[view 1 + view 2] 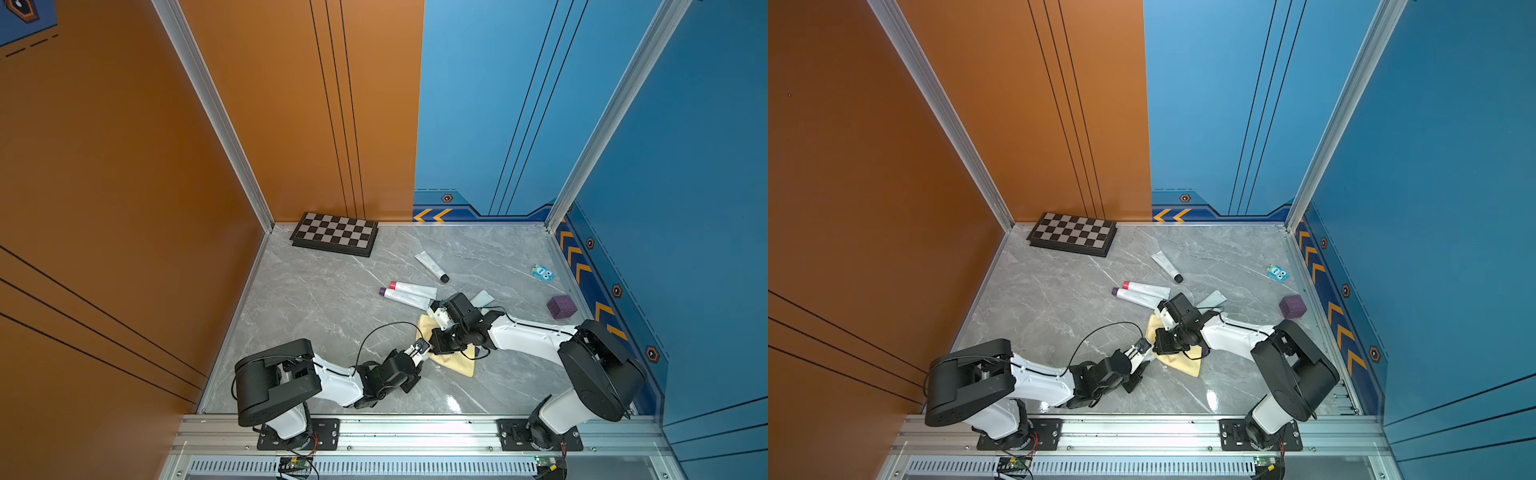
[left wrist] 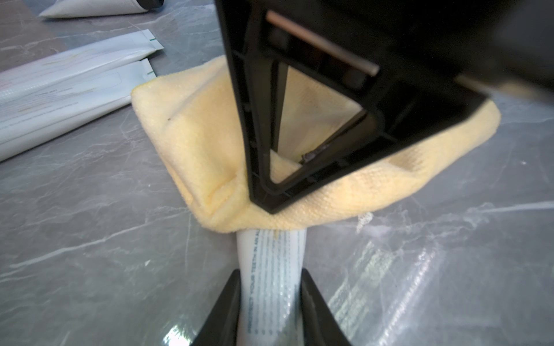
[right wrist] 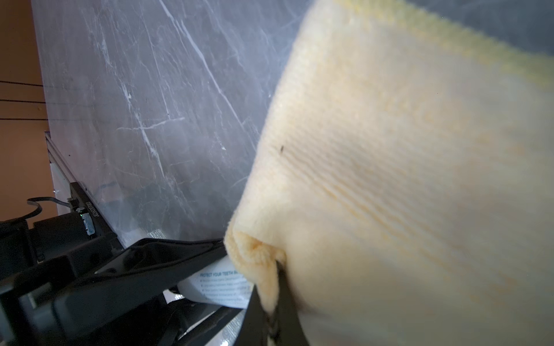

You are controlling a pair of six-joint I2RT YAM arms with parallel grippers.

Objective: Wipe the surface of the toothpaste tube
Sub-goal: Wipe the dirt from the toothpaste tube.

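Along the front rail (image 1: pixel 415 430) the desk (image 1: pixel 449 395) shows bare marble between the two arm bases. A wide open stretch runs up the left side beside the orange wall (image 1: pixel 124 208). Near the middle, the left claw (image 2: pixel 269 278) is clamped on the toothpaste tube (image 2: pixel 271 251), one finger against each side. The tube's far part goes under the yellow cloth (image 2: pixel 198 134), but its purple cap shows past the cloth's right side. The right claw (image 3: pixel 271 299) is pinched together on a fold of that cloth and holds it over the tube. I cannot tell whether the tube touches the desk. Just behind the cloth, two white tubes (image 1: pixel 405 297) lie side by side, with a third tube (image 1: pixel 431 266) farther back. A tube end (image 1: pixel 482 298) is half covered by the right arm. A purple cube (image 1: pixel 561 306) and a small blue toy (image 1: pixel 543 273) sit near the right edge. The chessboard (image 1: pixel 334 234) lies against the back wall.
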